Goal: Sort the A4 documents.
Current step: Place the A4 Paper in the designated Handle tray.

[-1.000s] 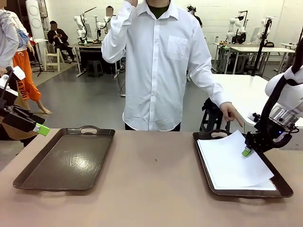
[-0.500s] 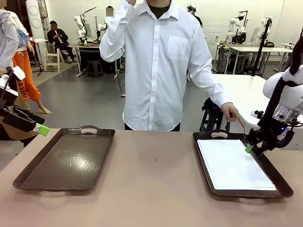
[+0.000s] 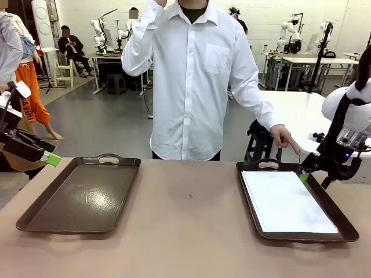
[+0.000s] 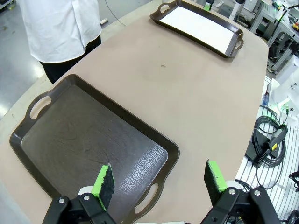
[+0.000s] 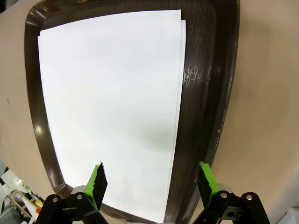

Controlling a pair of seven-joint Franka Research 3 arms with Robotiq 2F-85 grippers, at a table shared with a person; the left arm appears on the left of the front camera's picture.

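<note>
1. With the A4 documents [image 3: 287, 201] lying flat in the right tray [image 3: 249, 197] near the surface's right edge, the step in hand looks like clearing away after a release, so the right pincer [image 3: 313, 175] should rise straight up, jaws spread and empty as they are, above the tray's far right rim.
2. Seen from the right wrist, the top sheet [image 5: 110, 107] sits slightly offset from the one beneath; lifting without any sideways drag would avoid worsening that.
3. Mind the person's hand [image 3: 284, 138] near the tray's far handle.
4. At the surface's left edge, the left pincer [image 4: 159, 179] hangs released over the near corner of the bare left tray [image 4: 70, 140], ready if another sheet belongs there.
</note>
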